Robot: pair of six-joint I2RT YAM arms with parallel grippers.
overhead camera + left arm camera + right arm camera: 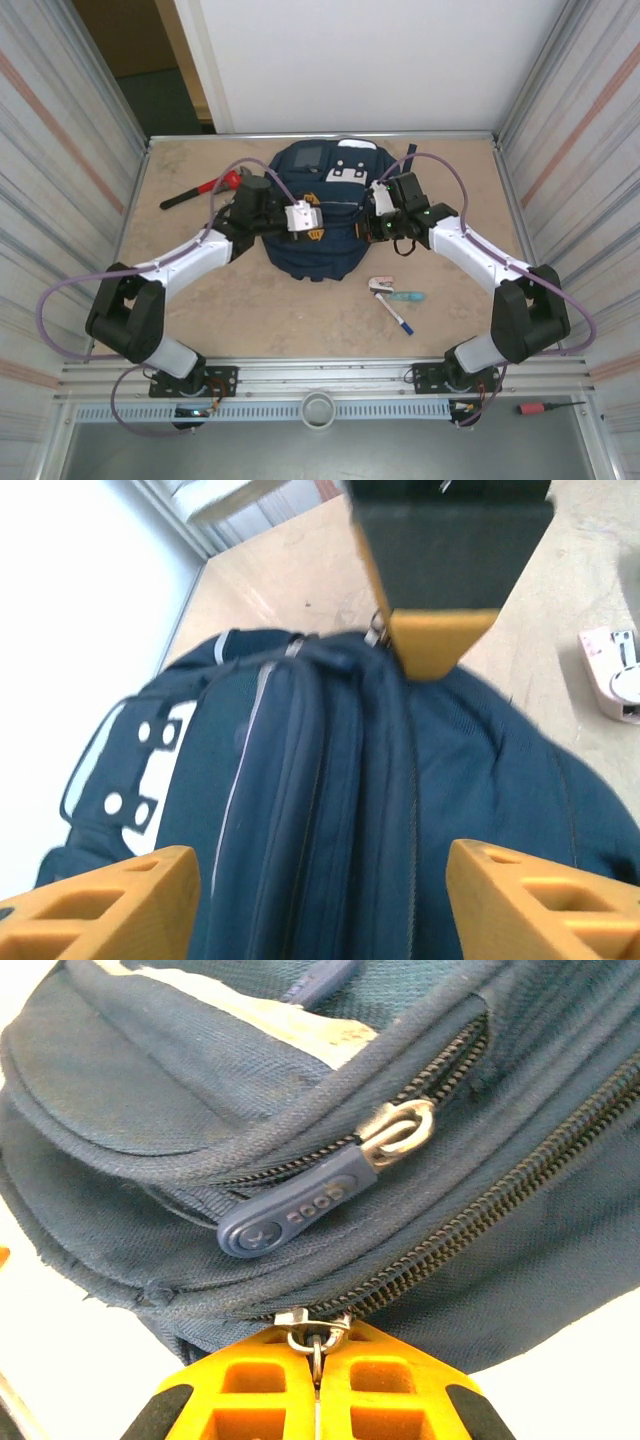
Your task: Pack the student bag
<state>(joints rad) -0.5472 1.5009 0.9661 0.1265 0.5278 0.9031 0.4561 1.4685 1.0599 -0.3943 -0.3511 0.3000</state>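
Yellow right fingers (pixel 385 1385) pinch shut on a metal zipper pull (pixel 318 1336) of the large navy-blue fabric student bag (pixel 325 255), lying centrally on the tan counter (pixel 250 310). The left fingers (pixel 110 895) gape wide above it, empty.

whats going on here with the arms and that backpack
Both arms are at the student bag in the middle of the table. The right end effector is shut on a metal zipper pull on one of the bag's zips. The left end effector hangs open over the bag, gripping nothing. A pen and a red-handled tool lie loose nearby.
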